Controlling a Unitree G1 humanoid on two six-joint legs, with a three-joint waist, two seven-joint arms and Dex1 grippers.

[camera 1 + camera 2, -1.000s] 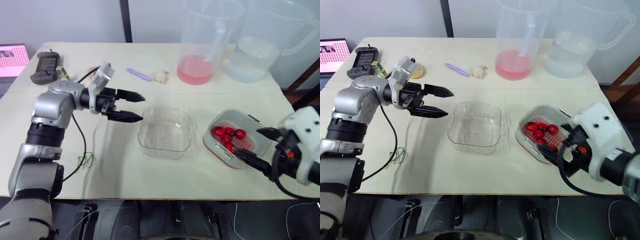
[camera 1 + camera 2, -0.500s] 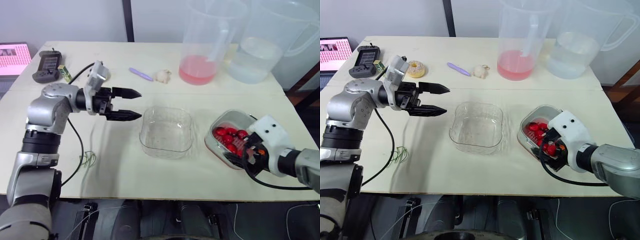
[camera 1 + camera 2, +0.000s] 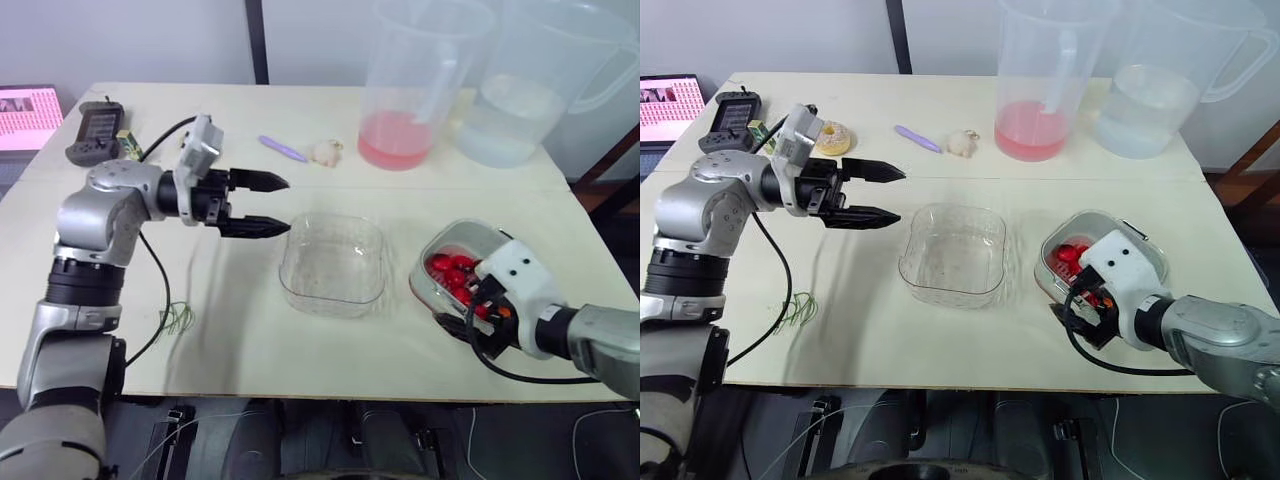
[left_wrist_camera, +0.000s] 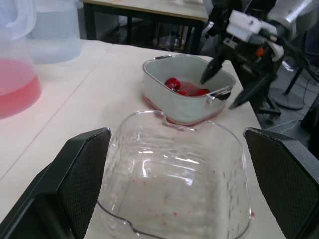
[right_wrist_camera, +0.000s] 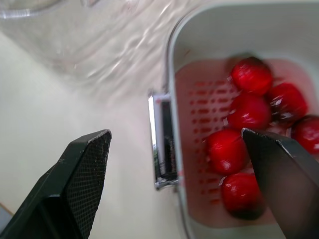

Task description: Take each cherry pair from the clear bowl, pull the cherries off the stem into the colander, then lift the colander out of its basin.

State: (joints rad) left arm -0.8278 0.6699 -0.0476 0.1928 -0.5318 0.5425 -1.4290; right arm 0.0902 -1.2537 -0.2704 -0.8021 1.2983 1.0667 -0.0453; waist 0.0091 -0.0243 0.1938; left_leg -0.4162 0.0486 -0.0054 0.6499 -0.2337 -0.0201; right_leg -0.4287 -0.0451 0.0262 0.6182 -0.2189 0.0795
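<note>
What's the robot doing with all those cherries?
The robot is about to drain the cherries. The clear bowl in the middle is empty, and the cherries lie in the pale grey-green colander inside its basin. The right pincer is open at the colander's edge, one finger over the cherries and one outside by a metal handle, so it seems ready to lift the colander out. The left pincer is open too, hovering beside the bowl.

The left arm and right arm are rounded silver-grey shells with black joints, each trailing a thin black cable, carrying a boxy white wrist housing and ending in tapered black fingers with cross-hatched pads.
</note>
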